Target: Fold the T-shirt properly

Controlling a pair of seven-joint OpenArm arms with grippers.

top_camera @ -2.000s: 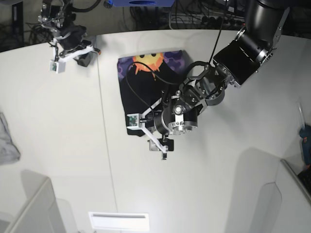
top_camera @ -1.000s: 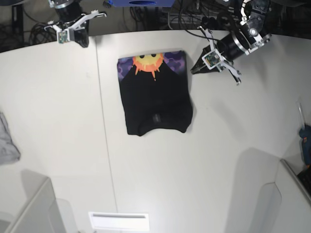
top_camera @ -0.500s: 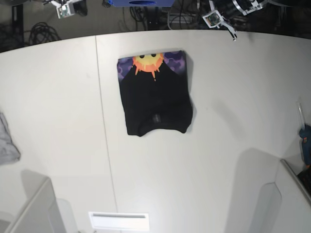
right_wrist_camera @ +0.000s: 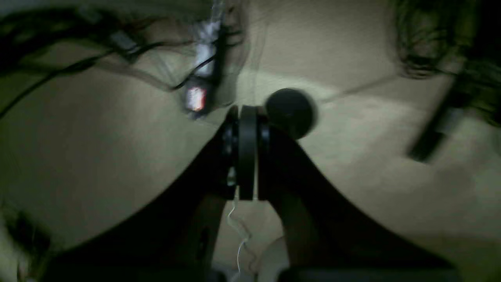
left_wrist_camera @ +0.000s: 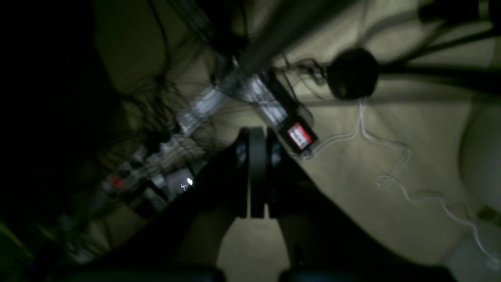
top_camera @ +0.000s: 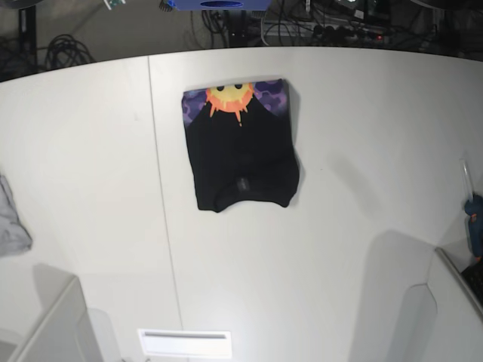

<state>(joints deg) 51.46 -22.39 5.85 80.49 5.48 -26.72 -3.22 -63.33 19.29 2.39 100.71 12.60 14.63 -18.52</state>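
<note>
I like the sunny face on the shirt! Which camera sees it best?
The base view. It shows the whole folded T-shirt flat on the white table, sun face at its far edge. Both wrist views are dark and blurry, showing only each closed hand, left and right, over cables, no shirt.

The white desk (top_camera: 317, 249) carries a folded black T-shirt (top_camera: 241, 162) at upper centre and a grey cloth (top_camera: 10, 222) at its left edge.

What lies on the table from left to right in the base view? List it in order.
small grey cloth at the left edge → T-shirt folded near the middle, sun print at its far end → blue object at the right edge, too cut off to identify.
</note>
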